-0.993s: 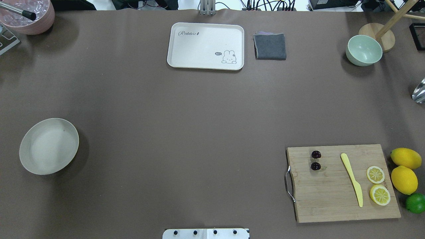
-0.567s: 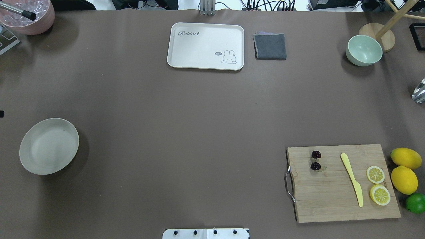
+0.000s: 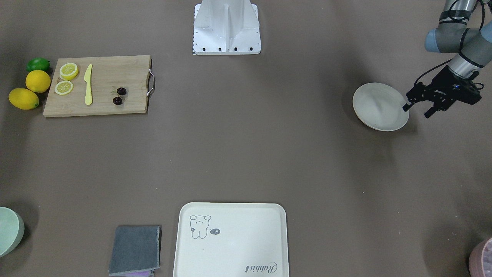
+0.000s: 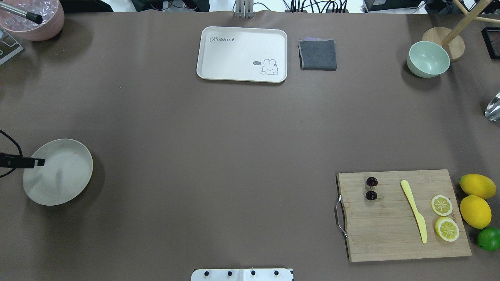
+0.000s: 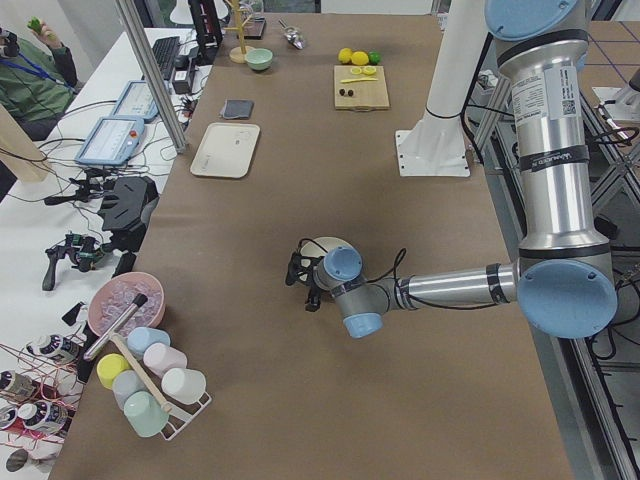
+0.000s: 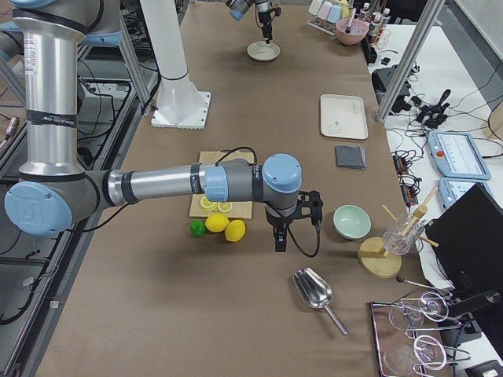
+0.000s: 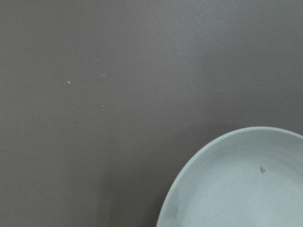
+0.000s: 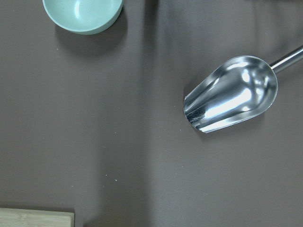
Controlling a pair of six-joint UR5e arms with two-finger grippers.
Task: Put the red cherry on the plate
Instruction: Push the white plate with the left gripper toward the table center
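Nothing delivered yet! The red cherry (image 4: 371, 195) pair sits on the cutting board (image 4: 390, 234), near its handle end and well apart from the plate (image 4: 58, 183), which is bare. The left gripper (image 3: 417, 110) hangs at the plate's rim, fingers apart, holding nothing. The right gripper (image 6: 278, 243) hovers beyond the lemons (image 4: 475, 210), off the board; fingers apart. Pick-up, carry and drop are all left to do.
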